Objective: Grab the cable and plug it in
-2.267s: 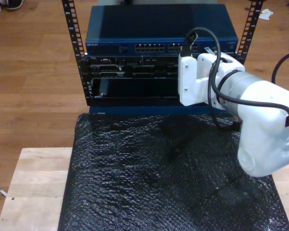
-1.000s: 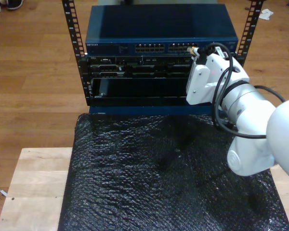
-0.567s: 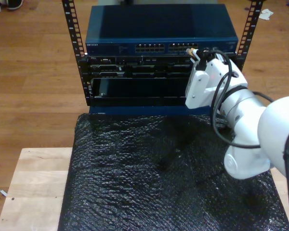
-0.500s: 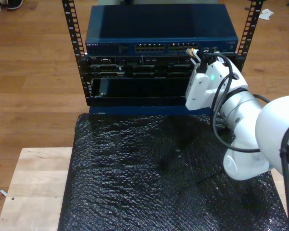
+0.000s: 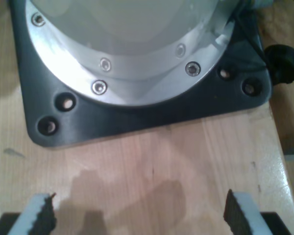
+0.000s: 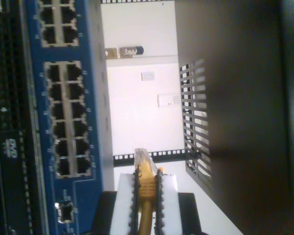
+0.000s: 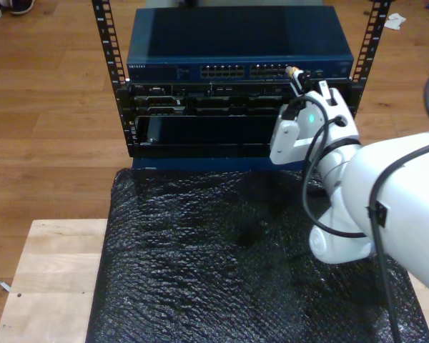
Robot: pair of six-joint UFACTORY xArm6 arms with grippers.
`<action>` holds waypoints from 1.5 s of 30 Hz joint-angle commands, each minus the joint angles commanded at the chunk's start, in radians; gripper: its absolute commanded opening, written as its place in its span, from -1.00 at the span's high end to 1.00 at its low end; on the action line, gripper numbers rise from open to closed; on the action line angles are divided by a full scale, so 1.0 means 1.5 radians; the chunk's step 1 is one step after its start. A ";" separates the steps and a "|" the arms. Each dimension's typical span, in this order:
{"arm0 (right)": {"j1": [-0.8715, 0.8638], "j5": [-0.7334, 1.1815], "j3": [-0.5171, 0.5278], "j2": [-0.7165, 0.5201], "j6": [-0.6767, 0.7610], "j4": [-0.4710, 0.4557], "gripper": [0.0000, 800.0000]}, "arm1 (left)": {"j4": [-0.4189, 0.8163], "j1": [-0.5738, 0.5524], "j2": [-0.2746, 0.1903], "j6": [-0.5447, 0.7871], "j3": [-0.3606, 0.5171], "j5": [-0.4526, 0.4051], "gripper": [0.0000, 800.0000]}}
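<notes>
Your yellow network cable (image 6: 146,183) sits pinched just behind its clear plug (image 6: 140,155) in my second pincer (image 6: 146,196), so the plug juts free ahead for insertion; in the exterior view it hovers at about one o'clock, near the blue switch (image 7: 164,68) and its port rows (image 6: 68,120), not yet seated; my first pincer (image 5: 137,215) rests wide, empty, over the wooden surface (image 5: 152,171) beside an arm base plate (image 5: 137,117).

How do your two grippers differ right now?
My first gripper has its jaws spread wide with nothing between them; my second gripper has its jaws closed on the yellow cable.
My first gripper faces a wooden board and a black base plate; my second gripper faces the blue switch, plug tip forward, beside its ports.
Both have white fingers with black toothed pads.
</notes>
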 joint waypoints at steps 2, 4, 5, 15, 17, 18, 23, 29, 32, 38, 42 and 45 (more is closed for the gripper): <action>0.012 -0.003 -0.007 0.008 -0.011 0.033 1.00 | 0.000 0.000 0.000 0.000 0.000 0.000 -1.00; 0.024 -0.004 -0.014 0.010 -0.017 0.055 1.00 | 0.000 0.000 0.000 0.000 0.000 0.000 -1.00; 0.029 -0.005 -0.016 0.013 -0.020 0.065 1.00 | 0.000 0.000 0.000 0.000 0.000 0.000 -1.00; 0.076 -0.006 -0.070 0.059 -0.060 0.186 1.00 | 0.000 0.000 0.000 0.000 0.000 0.000 -1.00; 0.080 -0.006 -0.087 0.074 -0.061 0.204 1.00 | 0.000 0.000 0.000 0.000 0.000 0.000 -1.00; 0.083 -0.006 -0.093 0.080 -0.061 0.210 1.00 | 0.000 0.000 0.000 0.000 0.000 0.000 -1.00; 0.093 -0.006 -0.124 0.107 -0.061 0.233 1.00 | 0.000 0.000 0.000 0.000 0.000 0.000 -1.00; 0.093 -0.006 -0.157 0.136 -0.060 0.253 1.00 | 0.000 0.000 0.000 0.000 0.000 0.000 -1.00; 0.093 -0.006 -0.166 0.146 -0.059 0.258 1.00 | 0.000 0.000 0.000 0.001 0.000 0.000 -1.00; 0.093 -0.006 -0.171 0.152 -0.060 0.257 1.00 | 0.000 0.000 0.000 0.000 0.000 0.000 -1.00; 0.093 -0.006 -0.172 0.152 -0.061 0.257 1.00 | 0.000 0.000 0.000 0.001 0.000 0.000 -1.00; 0.093 -0.007 -0.173 0.152 -0.063 0.257 1.00 | 0.000 0.000 0.000 0.001 0.000 0.000 -1.00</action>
